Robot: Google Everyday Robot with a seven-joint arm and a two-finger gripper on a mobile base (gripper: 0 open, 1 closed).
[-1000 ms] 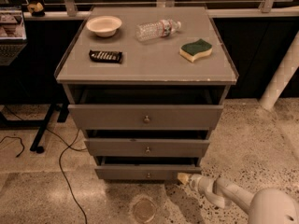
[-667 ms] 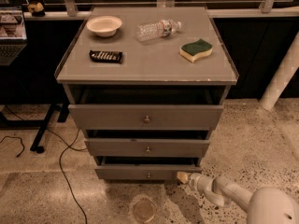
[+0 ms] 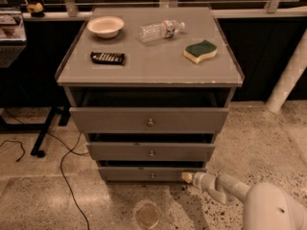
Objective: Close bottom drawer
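Down by the floor, my gripper [image 3: 188,177] sits at the tip of my pale arm [image 3: 225,188], right at the right end of the bottom drawer [image 3: 136,174]. Whether it is spread or pressed together I cannot tell. That drawer's low front runs off to my left, its small knob [image 3: 152,176] near me, a dark gap above it. Higher up come the middle drawer [image 3: 120,152] and the top drawer [image 3: 110,120], each standing open a little. Farther back, on the cabinet top [image 3: 153,71], a green sponge [image 3: 200,51] lies above me and a dark packet [image 3: 108,57] up to my left. Beyond them are a clear bottle [image 3: 160,30] on its side and a pale bowl [image 3: 105,26].
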